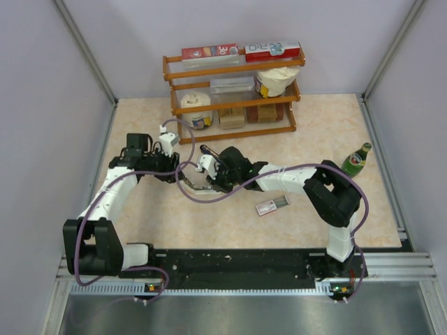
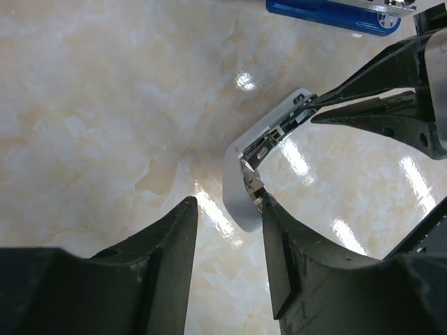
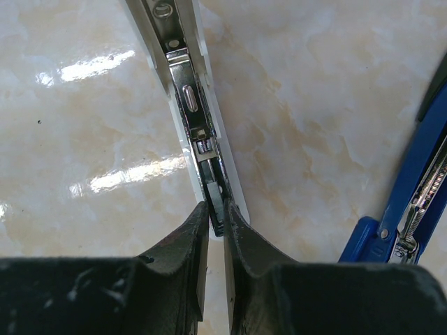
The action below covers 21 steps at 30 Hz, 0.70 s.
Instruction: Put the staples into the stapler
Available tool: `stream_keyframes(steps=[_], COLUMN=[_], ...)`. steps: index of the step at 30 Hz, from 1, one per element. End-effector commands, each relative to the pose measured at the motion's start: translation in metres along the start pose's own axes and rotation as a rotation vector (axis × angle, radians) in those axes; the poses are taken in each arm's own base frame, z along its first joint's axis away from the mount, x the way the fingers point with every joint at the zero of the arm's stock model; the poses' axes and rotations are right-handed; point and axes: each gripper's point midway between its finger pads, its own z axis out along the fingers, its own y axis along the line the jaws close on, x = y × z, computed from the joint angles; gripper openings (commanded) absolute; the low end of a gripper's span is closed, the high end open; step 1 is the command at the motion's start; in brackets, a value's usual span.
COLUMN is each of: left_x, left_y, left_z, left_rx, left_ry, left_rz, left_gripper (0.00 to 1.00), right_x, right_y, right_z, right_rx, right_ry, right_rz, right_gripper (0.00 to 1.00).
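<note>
A white stapler point(image 2: 241, 178) lies open on the marble table, its metal magazine point(image 3: 190, 98) showing. My right gripper point(image 3: 216, 213) is shut on the near end of the stapler's metal part, and its fingers point(image 2: 363, 105) show in the left wrist view. My left gripper point(image 2: 227, 216) is open at the stapler's other end, with its right finger touching the metal tip. In the top view both grippers meet at the table's middle, left point(image 1: 181, 174) and right point(image 1: 204, 181). The red-and-white staple box point(image 1: 271, 205) lies apart, to the right. No loose staple strip shows.
A blue stapler point(image 3: 412, 202) lies just beyond the white one; it also shows in the left wrist view point(image 2: 335, 10). A wooden shelf point(image 1: 234, 91) with boxes and jars stands at the back. A green bottle point(image 1: 356, 159) stands at the right.
</note>
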Motion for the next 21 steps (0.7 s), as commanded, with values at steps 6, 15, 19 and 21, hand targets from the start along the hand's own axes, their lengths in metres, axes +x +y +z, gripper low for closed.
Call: stream_keyframes(steps=[6, 15, 19, 21], left_x=[-0.002, -0.004, -0.004, -0.005], left_y=[-0.018, -0.032, -0.036, -0.038], left_z=[-0.004, 0.001, 0.002, 0.002], left_rx=[0.102, 0.204, 0.232, 0.241], left_ry=[0.022, 0.018, 0.015, 0.011], left_rz=[-0.004, -0.026, -0.021, -0.019], left_gripper=[0.45, 0.38, 0.37, 0.37], right_x=[-0.003, -0.001, 0.0, 0.001], right_y=[0.0, 0.001, 0.002, 0.003], right_z=[0.001, 0.003, 0.003, 0.004], right_rx=[-0.006, -0.011, -0.012, -0.017], right_ry=[-0.016, -0.01, -0.01, -0.007], right_rz=[0.02, 0.022, 0.023, 0.025], right_gripper=[0.13, 0.13, 0.13, 0.13])
